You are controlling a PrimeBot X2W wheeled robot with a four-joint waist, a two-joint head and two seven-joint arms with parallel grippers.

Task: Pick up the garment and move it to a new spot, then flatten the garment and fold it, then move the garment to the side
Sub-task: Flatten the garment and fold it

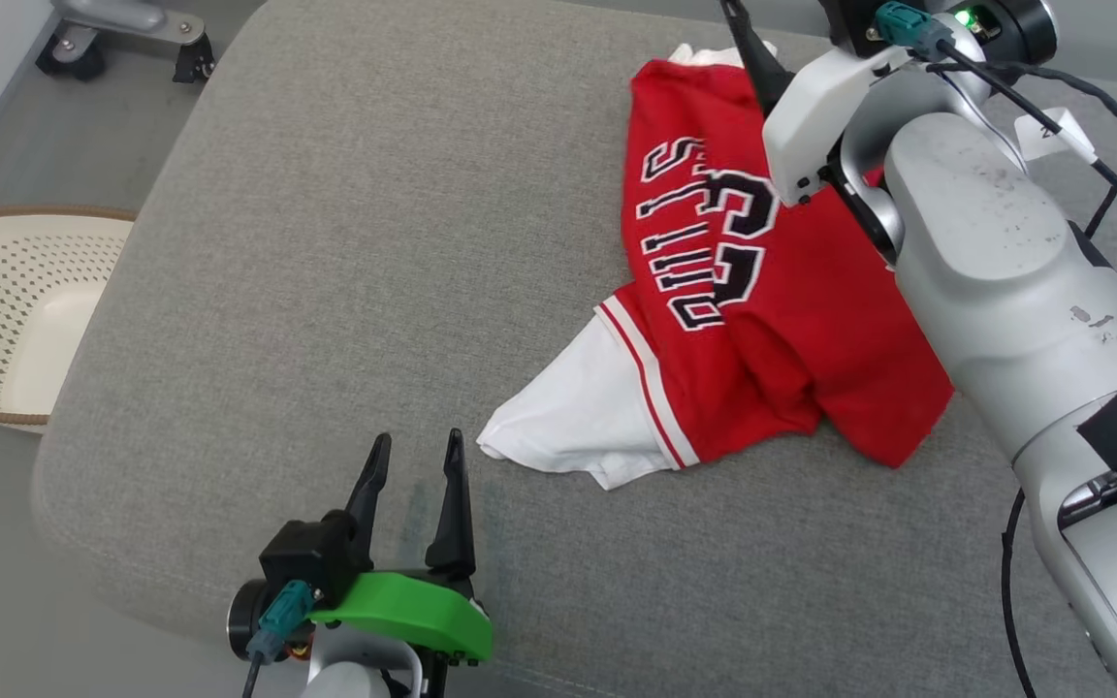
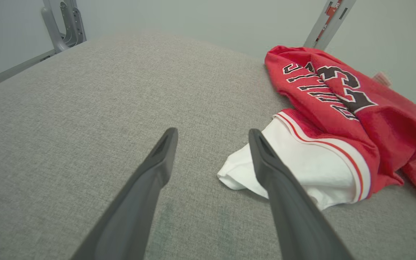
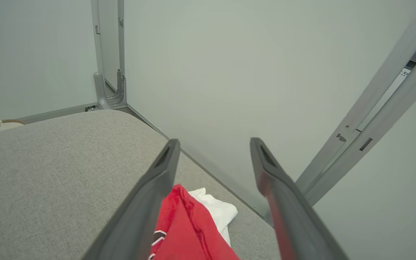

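The garment (image 1: 762,330) lies bunched on the far right part of the grey padded worktop (image 1: 374,242), red side up with its lettering showing. A white part spills out toward the near edge.

Your right fingers (image 3: 146,206) stand apart above the garment's far end, with nothing between them. Your left fingers (image 1: 450,504) are apart too, poised over bare worktop just beside the white corner (image 2: 237,173).

Expect this cloth to be light, limp and probably a little slick. It will most likely sag and fold on itself as soon as one point lifts, and a shallow pinch may slide off. The middle looks doubled over, so a grab there would likely gather several layers and keep the bunch together. Go for edges instead: the white corner on the near side and the far end under the right fingers. Press down into the padding so that both fingers close on a single clean edge. Two holds well apart should let the garment hang open.
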